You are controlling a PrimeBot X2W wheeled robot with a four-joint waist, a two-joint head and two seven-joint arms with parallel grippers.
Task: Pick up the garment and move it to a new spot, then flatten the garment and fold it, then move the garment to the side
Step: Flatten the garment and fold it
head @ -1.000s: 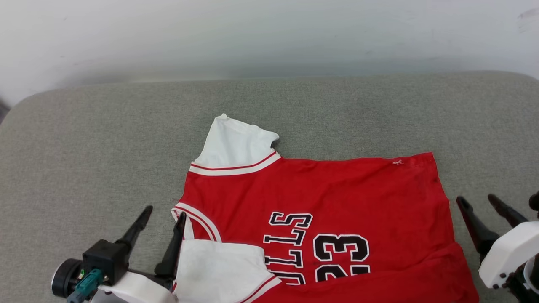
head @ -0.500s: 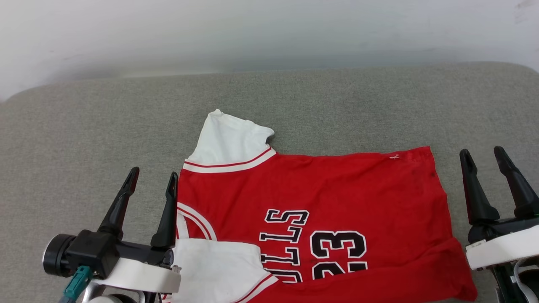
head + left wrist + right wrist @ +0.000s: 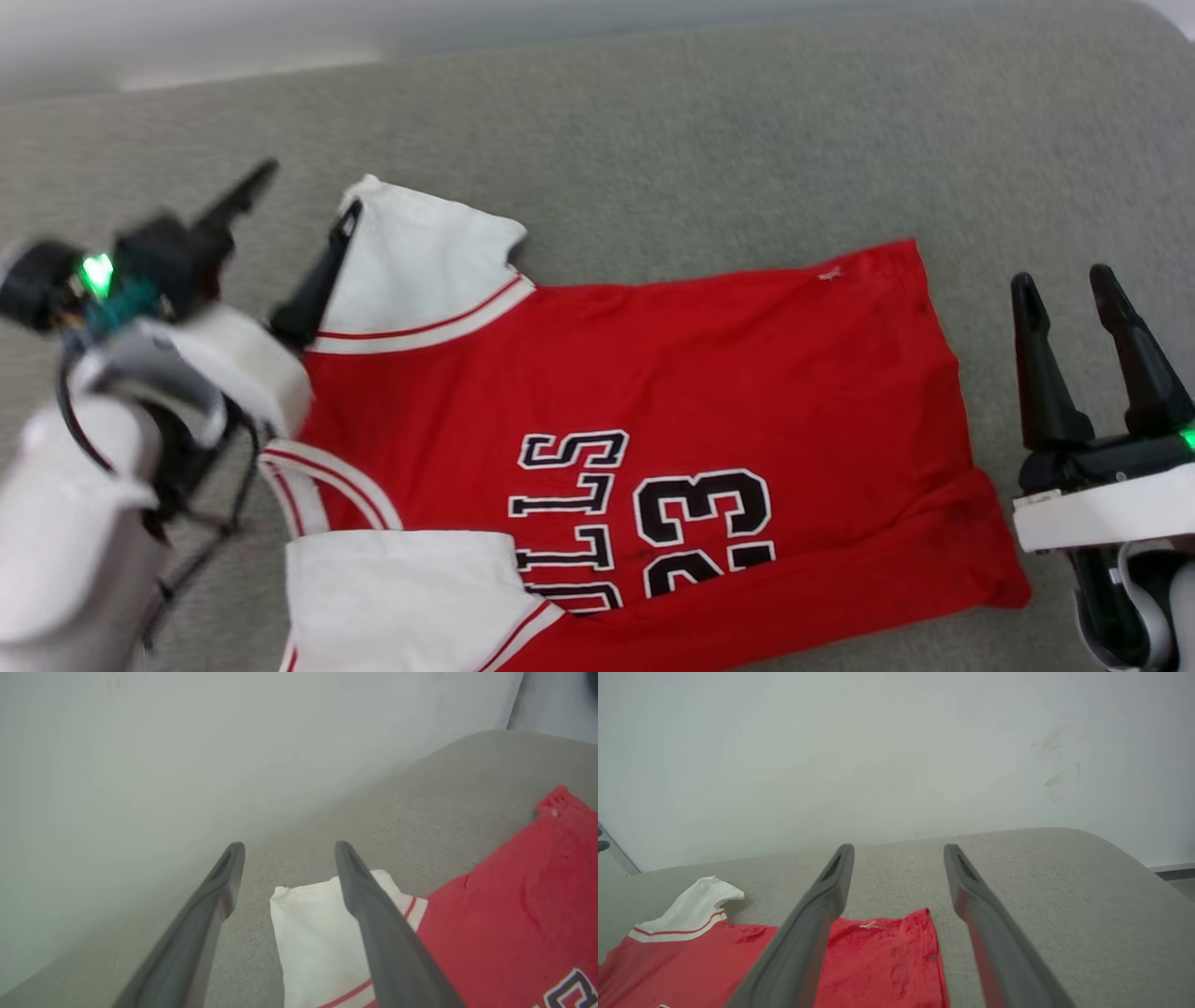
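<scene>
Grey fabric cushion point(image 3: 747, 121) set against a pale wall point(image 3: 878, 742). Garment point(image 3: 672, 364) lies spread on it, lettering up. Left gripper point(image 3: 312, 189) is spread wide and empty at the far sleeve; blurred, contact unclear. Right gripper point(image 3: 1062, 276) is likewise wide and empty, beside the hem. Right wrist view adds wall scuffs point(image 3: 1052, 760).
</scene>
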